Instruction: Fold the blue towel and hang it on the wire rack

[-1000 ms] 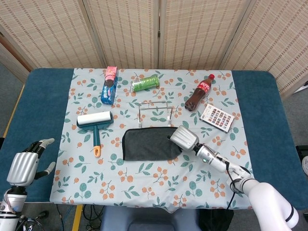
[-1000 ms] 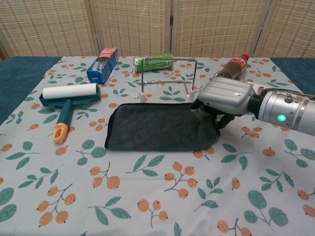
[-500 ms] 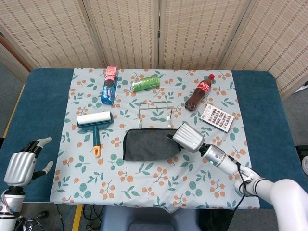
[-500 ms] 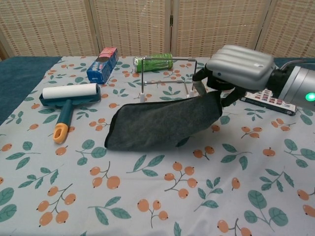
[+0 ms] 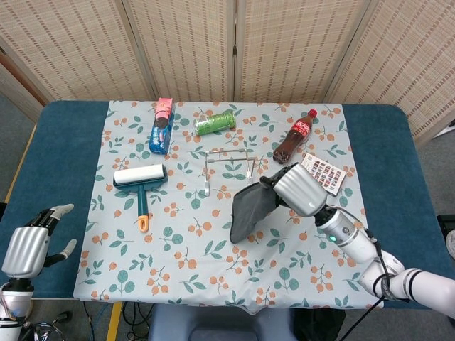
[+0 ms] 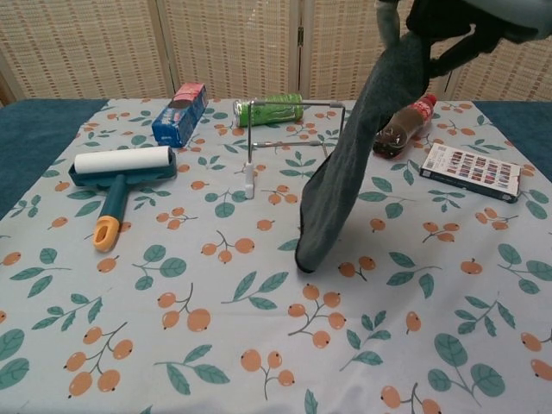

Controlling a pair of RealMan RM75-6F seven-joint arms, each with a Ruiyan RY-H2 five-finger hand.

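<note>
One towel (image 6: 345, 172) corner was held clamped in the right hand (image 5: 300, 189) fingers; the dangling end could snag the rack (image 6: 293, 138) and topple it.

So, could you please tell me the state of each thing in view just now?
towel: hanging from the right hand, lower end at the cloth
right hand: raised, gripping the towel
left hand: off the table, holding nothing
wire rack: upright, bare
cola bottle: lying down, capped
green can: on its side
lint roller: lying flat
</note>
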